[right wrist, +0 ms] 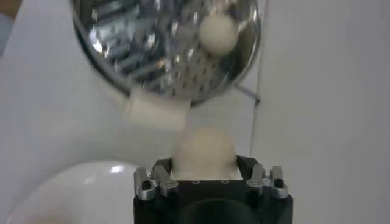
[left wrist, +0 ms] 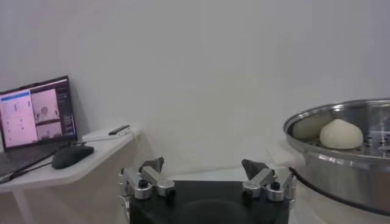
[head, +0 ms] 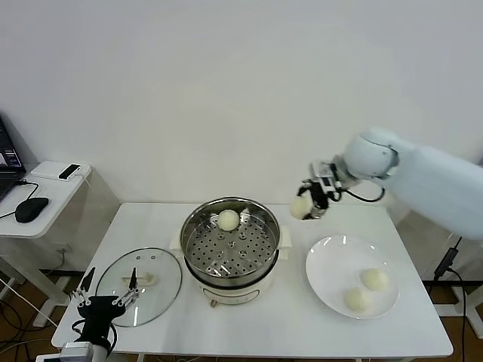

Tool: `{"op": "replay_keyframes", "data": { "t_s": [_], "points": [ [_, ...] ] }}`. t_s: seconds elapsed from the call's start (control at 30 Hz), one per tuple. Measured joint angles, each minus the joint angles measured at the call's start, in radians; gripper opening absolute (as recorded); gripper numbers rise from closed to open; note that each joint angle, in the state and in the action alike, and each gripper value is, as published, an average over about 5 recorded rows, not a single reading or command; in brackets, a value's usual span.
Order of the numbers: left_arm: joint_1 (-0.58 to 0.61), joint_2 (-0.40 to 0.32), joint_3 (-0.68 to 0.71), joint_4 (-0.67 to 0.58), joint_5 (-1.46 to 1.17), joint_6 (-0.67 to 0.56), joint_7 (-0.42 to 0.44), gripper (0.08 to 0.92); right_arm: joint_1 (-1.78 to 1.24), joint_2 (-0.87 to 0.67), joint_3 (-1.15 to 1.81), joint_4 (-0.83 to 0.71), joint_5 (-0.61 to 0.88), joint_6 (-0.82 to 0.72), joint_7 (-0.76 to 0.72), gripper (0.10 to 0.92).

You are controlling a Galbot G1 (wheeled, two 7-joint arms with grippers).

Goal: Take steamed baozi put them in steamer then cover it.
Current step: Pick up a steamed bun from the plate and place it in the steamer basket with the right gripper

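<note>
Four steamed baozi face you: one sits on the perforated tray at the back of the steamer [head: 230,245], two lie on the white plate [head: 332,279] to the robot's right, and the fourth bun [head: 300,206] is pinched between the fingers of your right gripper [head: 308,205].

That right gripper hangs in the air above the table [head: 302,317], just beyond the steamer's right rim and behind the plate; in the right wrist view the bun [right wrist: 205,152] bulges between the two fingers, which press on its sides.

Your left gripper [head: 106,296] waits raised above the near left corner of the table, its fingers spread wide with nothing between them — the left wrist view shows the same wide spread [left wrist: 206,176]. It sits just in front of the cover [head: 139,285], which lies flat on the table to the left of the steamer, handle up.

You can read no brand, label or writing on the steamer, the plate or the cover.

For room: the steamer's tray is bare apart from the one bun, so most of it stands open. The plate lies near the table's right front edge. Between steamer and plate there is a strip of bare table — narrow, though. A side desk [head: 45,192] with a mouse [head: 31,209] stands off to the left.
</note>
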Motion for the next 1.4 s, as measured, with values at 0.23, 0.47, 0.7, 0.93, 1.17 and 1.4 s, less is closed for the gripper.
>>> {"op": "replay_keyframes", "data": {
  "t_s": [0.23,0.47,0.7,0.93,1.17,1.4],
  "points": [
    [0.004,0.008,-0.021,-0.006,-0.013,0.005,0.002,0.823,0.017,0.188,-0.033,-0.057,0.103,-0.071,0.06,0.67],
    [-0.002,0.0,-0.043,-0.009,-0.017,0.005,0.002,0.823,-0.013,0.357,-0.071,-0.136,0.156,-0.14,0.103,0.67],
    [-0.004,-0.008,-0.059,-0.007,-0.023,0.006,0.002,0.823,-0.056,0.469,-0.099,-0.204,0.176,-0.189,0.141,0.67],
    [-0.002,-0.011,-0.068,-0.005,-0.027,0.005,0.002,0.823,-0.086,0.543,-0.108,-0.261,0.179,-0.214,0.167,0.67],
    [-0.003,-0.012,-0.071,-0.005,-0.028,0.004,0.003,0.823,-0.104,0.589,-0.119,-0.301,0.178,-0.229,0.178,0.674],
    [-0.005,-0.012,-0.069,-0.005,-0.028,0.004,0.004,0.823,-0.102,0.597,-0.125,-0.311,0.174,-0.231,0.171,0.77]
  ]
}}
